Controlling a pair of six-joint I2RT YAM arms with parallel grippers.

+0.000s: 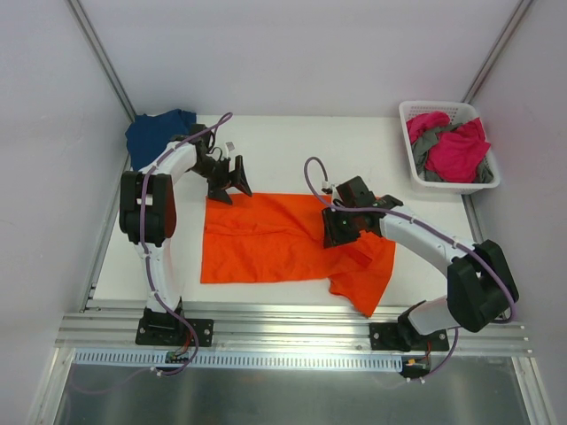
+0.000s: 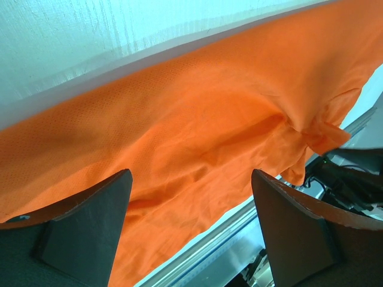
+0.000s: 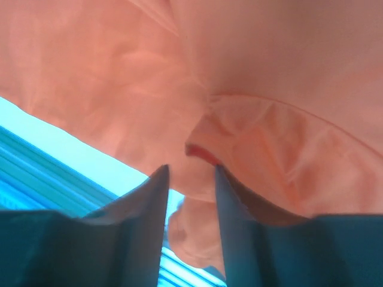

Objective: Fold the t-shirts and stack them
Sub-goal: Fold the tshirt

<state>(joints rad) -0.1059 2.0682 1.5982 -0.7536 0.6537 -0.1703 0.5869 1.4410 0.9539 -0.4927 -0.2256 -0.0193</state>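
The bright orange t-shirt (image 1: 266,243) lies spread over the middle of the white table, its right part bunched and hanging toward the front edge. My left gripper (image 1: 232,188) hovers at the shirt's back left corner. In the left wrist view it (image 2: 191,173) stands wide open over the orange cloth (image 2: 209,107), holding nothing. My right gripper (image 1: 337,232) sits low on the shirt's right side. The right wrist view shows it (image 3: 188,170) with a narrow gap between the fingers and a raised fold of the orange cloth (image 3: 269,78) just beyond the tips, not pinched. A navy t-shirt (image 1: 155,131) lies at the back left.
A white slotted basket (image 1: 434,104) stands at the back right corner with a magenta shirt (image 1: 456,150) and a grey one (image 1: 430,142) heaped inside. A metal rail (image 1: 292,341) runs along the table's near edge. White walls close in on both sides.
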